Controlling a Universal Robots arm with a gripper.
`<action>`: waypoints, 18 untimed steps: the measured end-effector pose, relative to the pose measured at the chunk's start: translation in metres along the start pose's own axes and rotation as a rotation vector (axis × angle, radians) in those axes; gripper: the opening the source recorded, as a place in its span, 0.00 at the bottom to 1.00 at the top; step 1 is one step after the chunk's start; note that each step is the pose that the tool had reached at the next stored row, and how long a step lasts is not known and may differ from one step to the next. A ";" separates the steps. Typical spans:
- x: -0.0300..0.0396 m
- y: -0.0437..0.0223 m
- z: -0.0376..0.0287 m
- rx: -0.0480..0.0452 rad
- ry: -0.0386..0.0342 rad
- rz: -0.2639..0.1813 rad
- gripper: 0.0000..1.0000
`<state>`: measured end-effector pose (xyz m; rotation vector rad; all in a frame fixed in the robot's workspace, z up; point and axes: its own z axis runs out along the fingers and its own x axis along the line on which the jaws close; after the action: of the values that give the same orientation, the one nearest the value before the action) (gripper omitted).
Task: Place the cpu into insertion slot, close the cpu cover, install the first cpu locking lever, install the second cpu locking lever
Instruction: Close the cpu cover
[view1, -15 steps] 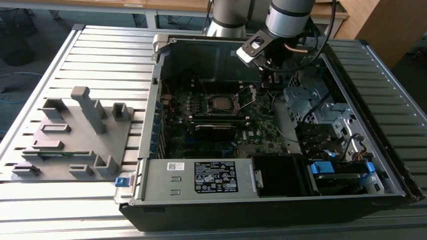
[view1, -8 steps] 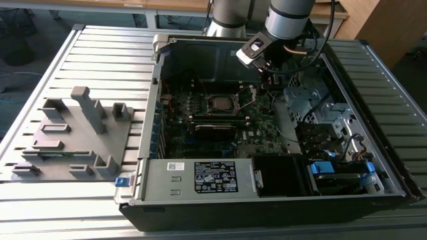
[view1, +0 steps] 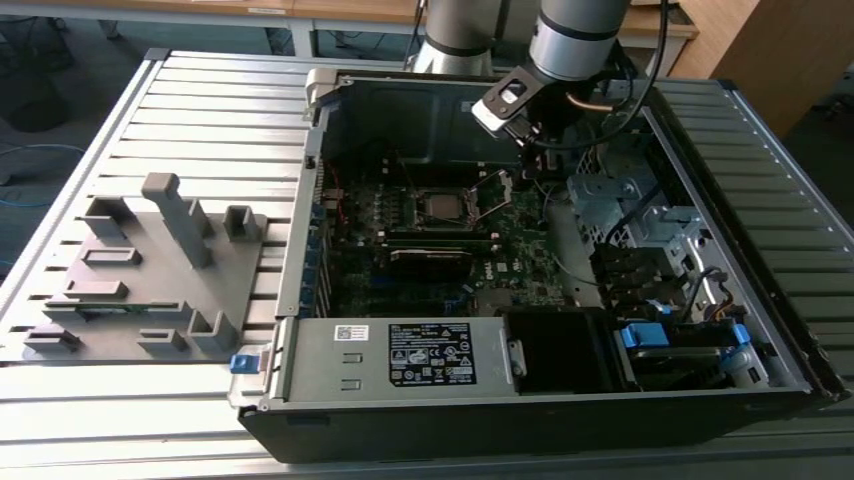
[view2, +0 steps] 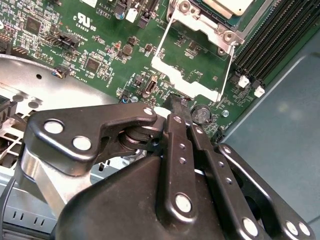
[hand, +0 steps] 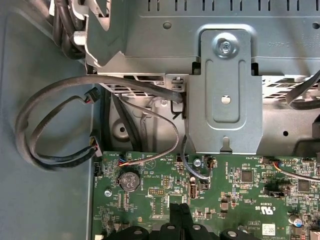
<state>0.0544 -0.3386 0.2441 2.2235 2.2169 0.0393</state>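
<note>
The cpu (view1: 445, 207) lies with its dull silver top up in the insertion slot (view1: 419, 196), a black socket in the middle of the green motherboard; in the second wrist view a corner of the cpu (view2: 225, 5) shows. The cpu cover (view1: 497, 194) stands swung open on the socket's side toward the exterior view's right, and green board shows through the window of the cover (view2: 186, 84). Two thin frame arms (view2: 163, 40) run along its sides. My gripper (view1: 538, 165) hangs just beyond the cover's free edge. The gripper (view2: 179, 102) (hand: 180, 211) is shut, with nothing seen between its fingers.
A labelled grey power-supply box (view1: 400, 355) fills the case's near side. A grey fixture plate (view1: 134, 270) lies outside the case at the exterior view's left. Black memory slots (view2: 272, 40) flank the socket. Looped cables (hand: 55, 125) and a metal bracket (hand: 225, 90) stand beyond the board's edge.
</note>
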 end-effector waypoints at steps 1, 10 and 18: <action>0.0000 0.0000 0.0000 0.0000 0.0000 0.000 0.10; 0.0000 -0.0119 -0.0001 -0.0123 0.0002 0.000 0.10; -0.0001 -0.0419 -0.0007 -0.0564 0.0005 -0.001 0.10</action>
<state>0.0124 -0.3386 0.2440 2.1940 2.1884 0.1011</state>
